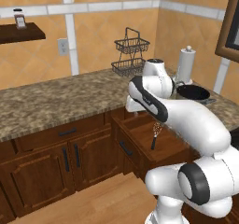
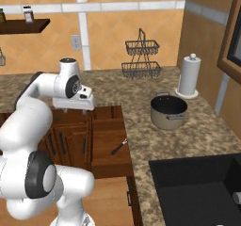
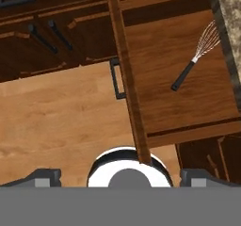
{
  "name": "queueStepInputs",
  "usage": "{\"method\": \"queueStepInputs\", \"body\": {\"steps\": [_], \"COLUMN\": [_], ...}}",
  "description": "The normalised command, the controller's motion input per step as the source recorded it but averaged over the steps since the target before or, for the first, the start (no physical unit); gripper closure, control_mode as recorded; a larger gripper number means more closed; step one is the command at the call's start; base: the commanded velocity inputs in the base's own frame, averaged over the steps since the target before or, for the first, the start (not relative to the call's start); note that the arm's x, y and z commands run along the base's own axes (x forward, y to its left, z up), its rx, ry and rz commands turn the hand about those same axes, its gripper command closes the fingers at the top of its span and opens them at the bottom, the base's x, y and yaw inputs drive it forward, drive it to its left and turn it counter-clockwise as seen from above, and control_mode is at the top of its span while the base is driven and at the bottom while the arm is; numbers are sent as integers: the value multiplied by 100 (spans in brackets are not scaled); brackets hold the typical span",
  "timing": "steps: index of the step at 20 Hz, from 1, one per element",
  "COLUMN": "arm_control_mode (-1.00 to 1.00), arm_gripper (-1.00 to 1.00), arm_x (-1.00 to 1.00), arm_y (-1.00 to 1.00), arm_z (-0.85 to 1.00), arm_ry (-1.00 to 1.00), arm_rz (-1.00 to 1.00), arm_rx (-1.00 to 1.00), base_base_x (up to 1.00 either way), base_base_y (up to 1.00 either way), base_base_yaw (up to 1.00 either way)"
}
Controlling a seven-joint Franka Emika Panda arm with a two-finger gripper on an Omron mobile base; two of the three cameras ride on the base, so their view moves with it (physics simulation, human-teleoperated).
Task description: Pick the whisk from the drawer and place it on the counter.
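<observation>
Fingers [image 3: 120, 175] fully spread, empty, above the open reddish-brown wooden drawer [image 3: 188, 112]. Small wire-headed, black-handled whisk [image 3: 197, 55] lies ahead to one side; centre over handle, descend straight.

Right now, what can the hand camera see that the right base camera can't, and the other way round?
Hand view: the whisk's full wire head, seen from straight above.
Right base view: the pot, the paper towel roll, the wire basket and the dark sink.
Both: the whisk lying loose in the open drawer, right beside the speckled counter.
</observation>
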Motion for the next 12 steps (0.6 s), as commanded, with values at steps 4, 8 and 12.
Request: {"method": "queueStepInputs", "body": {"steps": [4,8,12], "arm_control_mode": [-100,-100,-100], "arm_gripper": [-100,-100,-100], "arm_x": [52,70,72], "arm_y": [0,-6,-4], "arm_z": [-27,-8,-31], "arm_ry": [-2,0,-1], "arm_rz": [2,6,5], "arm_rx": [0,0,0], "base_base_x": [0,0,0], "base_base_y": [0,0,0], "base_base_yaw": [0,0,0]}}
